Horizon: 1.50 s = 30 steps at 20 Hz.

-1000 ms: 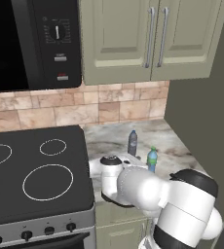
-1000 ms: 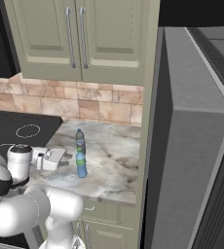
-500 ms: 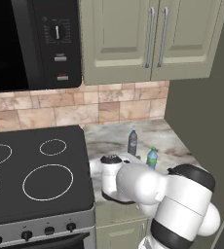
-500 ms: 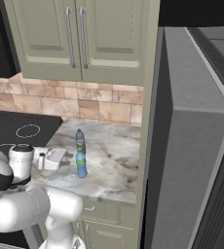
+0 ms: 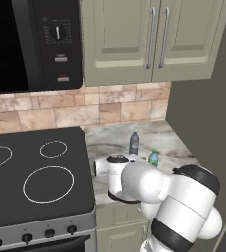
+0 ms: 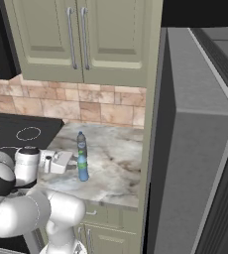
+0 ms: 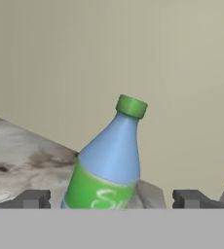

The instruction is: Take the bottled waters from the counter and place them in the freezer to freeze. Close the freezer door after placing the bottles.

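Two bottled waters stand on the marbled counter (image 5: 107, 140). The clear blue one with a green cap (image 5: 154, 157) (image 6: 83, 168) stands nearer the front. The smoky grey one (image 5: 133, 142) (image 6: 80, 141) is just behind it. My gripper (image 6: 70, 161) hovers low over the counter, left of the blue bottle and pointing at it. In the hand view the blue bottle (image 7: 111, 160) leans close ahead, in line with the gap of my open gripper (image 7: 113, 199), fingertips (image 7: 33, 198) wide on either side and not touching it. The grey refrigerator (image 6: 195, 173) holding the freezer stands to the right; the freezer door cannot be made out.
A black glass stovetop (image 5: 36, 172) adjoins the counter on the left, with a microwave (image 5: 31, 44) above it. Pale green wall cabinets (image 6: 81, 39) hang over the counter. A tall olive panel (image 5: 203, 98) closes off the counter's right end.
The arm's elbow has shifted slightly and the hand has nudged a little near the blue bottle. Both bottles stand where they were, and the gripper stays open.
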Tool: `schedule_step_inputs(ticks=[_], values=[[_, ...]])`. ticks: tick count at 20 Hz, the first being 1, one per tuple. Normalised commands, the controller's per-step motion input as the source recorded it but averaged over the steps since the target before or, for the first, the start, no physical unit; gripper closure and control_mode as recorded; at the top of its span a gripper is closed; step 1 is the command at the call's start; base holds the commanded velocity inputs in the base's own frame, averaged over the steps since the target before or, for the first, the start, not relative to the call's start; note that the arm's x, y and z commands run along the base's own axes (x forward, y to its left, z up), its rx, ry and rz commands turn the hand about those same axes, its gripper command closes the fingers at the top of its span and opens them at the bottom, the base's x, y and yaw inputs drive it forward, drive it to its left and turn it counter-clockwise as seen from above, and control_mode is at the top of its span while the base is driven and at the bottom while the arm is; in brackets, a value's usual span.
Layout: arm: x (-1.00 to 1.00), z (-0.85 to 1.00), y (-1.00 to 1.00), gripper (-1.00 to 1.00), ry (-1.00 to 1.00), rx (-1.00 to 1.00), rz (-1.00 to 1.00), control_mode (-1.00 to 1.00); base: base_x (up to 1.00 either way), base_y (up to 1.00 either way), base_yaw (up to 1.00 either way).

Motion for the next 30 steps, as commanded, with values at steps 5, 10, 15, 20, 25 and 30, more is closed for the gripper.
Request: schedule_step_inputs(ticks=[5, 10, 15, 20, 25, 30], values=[[0.0, 0.0, -0.1, -1.0, 0.0, 0.0, 0.0, -1.0, 0.0, 0.0, 0.0], [0.0, 0.0, -0.16, -1.0, 0.0, 0.0, 0.0, -1.0, 0.0, 0.0, 0.0], [0.0, 0.0, -0.23, -1.0, 0.0, 0.01, 0.0, -1.0, 0.0, 0.0, 0.0], [0.0, 0.0, -0.07, 1.0, 0.0, 0.0, 0.0, -1.0, 0.0, 0.0, 0.0], [0.0, 0.0, -0.05, 1.0, 0.0, 0.0, 0.0, -1.0, 0.0, 0.0, 0.0], [0.0, -0.02, -0.16, 1.0, 0.0, 0.01, 0.0, -1.0, 0.0, 0.0, 0.0]])
